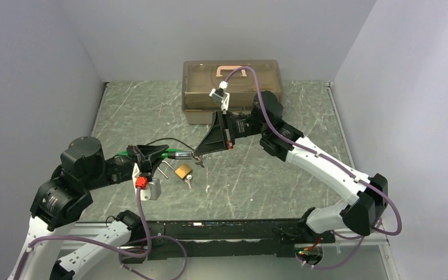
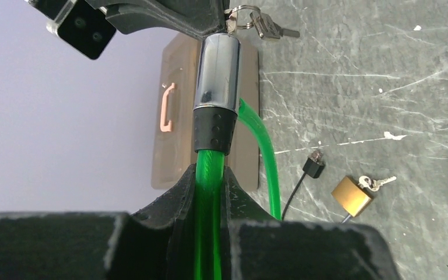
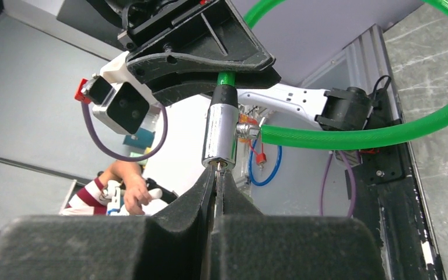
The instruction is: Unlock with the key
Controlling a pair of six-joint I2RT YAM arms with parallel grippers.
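A green cable lock (image 1: 172, 153) with a chrome cylinder head (image 2: 217, 70) is held level above the table. My left gripper (image 1: 153, 155) is shut on the green cable (image 2: 209, 192) just behind the head. My right gripper (image 1: 198, 154) is shut on the key (image 3: 219, 168), whose blade sits in the end of the chrome head (image 3: 221, 131). A ring with spare keys (image 2: 251, 20) hangs beside the right fingertips. The cable's free loop (image 3: 373, 134) curves away to the side.
A small brass padlock (image 1: 182, 171) with its own keys lies on the table under the cable; it also shows in the left wrist view (image 2: 352, 195). A thin black cord with a plug (image 2: 313, 166) lies beside it. A brown lidded box (image 1: 231, 87) stands at the back.
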